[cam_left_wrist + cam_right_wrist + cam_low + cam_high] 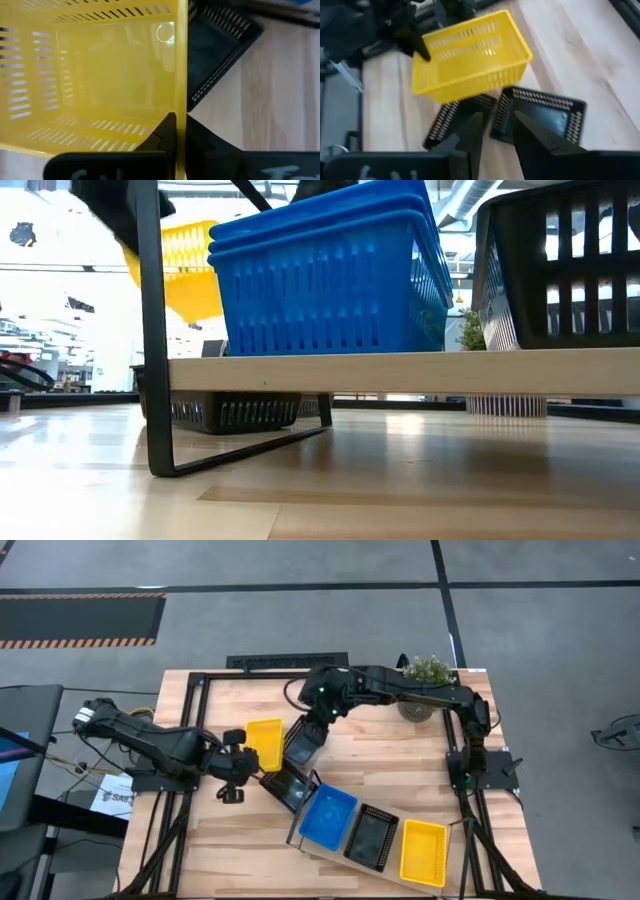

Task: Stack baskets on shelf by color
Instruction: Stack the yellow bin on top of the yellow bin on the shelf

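Two claws: both at work over the worktop (400, 755).
Left claw (243, 747): pinching the yellow basket (264, 743) wall, lifted.
Right claw (495, 131): spread above two black baskets (540, 117).
Shelf (400, 372): carries blue stack (325, 275).

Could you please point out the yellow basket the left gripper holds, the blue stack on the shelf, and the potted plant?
held yellow basket (265, 739), high view, its inside floor.
blue stack (327, 817), high view, the top basket's floor.
potted plant (428, 671), high view, its leaves.
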`<state>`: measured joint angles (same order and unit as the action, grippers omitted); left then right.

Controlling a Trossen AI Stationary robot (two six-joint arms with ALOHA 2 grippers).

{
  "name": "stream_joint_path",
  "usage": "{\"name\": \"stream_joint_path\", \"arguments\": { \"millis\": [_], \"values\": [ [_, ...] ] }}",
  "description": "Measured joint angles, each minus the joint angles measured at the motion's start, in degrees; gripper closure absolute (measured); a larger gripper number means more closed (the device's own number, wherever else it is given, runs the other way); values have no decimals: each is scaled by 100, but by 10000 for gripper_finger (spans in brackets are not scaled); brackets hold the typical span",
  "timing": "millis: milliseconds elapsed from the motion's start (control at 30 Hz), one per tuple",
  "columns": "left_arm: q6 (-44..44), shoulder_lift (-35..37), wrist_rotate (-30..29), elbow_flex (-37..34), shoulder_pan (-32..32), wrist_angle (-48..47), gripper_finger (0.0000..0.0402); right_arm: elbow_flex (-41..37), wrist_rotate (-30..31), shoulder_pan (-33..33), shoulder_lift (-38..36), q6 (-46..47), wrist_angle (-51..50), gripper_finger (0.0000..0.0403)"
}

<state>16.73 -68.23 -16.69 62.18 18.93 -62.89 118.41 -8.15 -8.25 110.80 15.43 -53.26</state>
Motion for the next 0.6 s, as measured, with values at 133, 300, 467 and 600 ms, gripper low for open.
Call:
{"name": "stream_joint_path", "arguments": {
  "millis": [133, 300, 467, 600],
  "values": [
    [-560, -22, 26, 587, 62, -203, 401, 3, -91, -110, -47, 317, 367, 275],
    [-1281, -451, 131, 1127, 62, -529, 401, 4, -90, -216, -52, 615, 537, 277],
    [-2061, -1232, 64, 1598, 23, -1170, 401, 4, -89, -230, -52, 662, 528, 280],
    [-2243, -1703, -393, 1963, 9, -1592, 402, 4, -83, -180, -52, 664, 445, 280]
  ]
}}
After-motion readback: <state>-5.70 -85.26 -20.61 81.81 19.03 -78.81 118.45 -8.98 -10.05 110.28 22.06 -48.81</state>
